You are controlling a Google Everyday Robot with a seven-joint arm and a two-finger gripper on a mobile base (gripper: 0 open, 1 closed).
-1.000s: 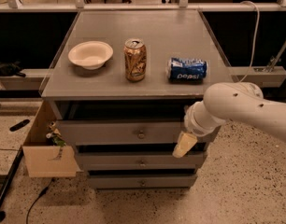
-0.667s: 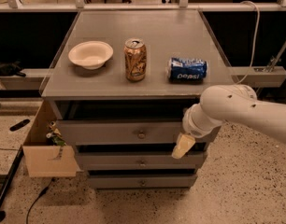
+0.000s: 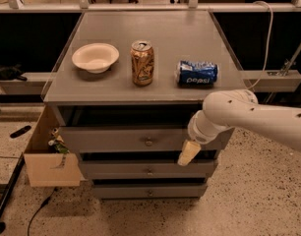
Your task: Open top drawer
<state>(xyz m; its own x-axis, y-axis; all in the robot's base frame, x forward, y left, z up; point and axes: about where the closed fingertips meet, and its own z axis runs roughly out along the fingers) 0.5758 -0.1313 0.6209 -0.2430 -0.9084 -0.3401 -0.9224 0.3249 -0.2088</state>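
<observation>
We see the grey cabinet from the front and a little above. The top drawer sits just under the cabinet's flat top, with a small round knob at the middle of its front. A dark gap shows above the front, which looks to stand forward of the two narrower drawers below it.

The white arm reaches in from the right. The gripper hangs at the right part of the top drawer's front, down by its lower edge and well to the right of the knob. We cannot tell whether it is open or closed, but it has hold of nothing.

On the top stand a white bowl, an upright gold can and a blue can lying on its side. A cardboard box sits against the cabinet's left side.
</observation>
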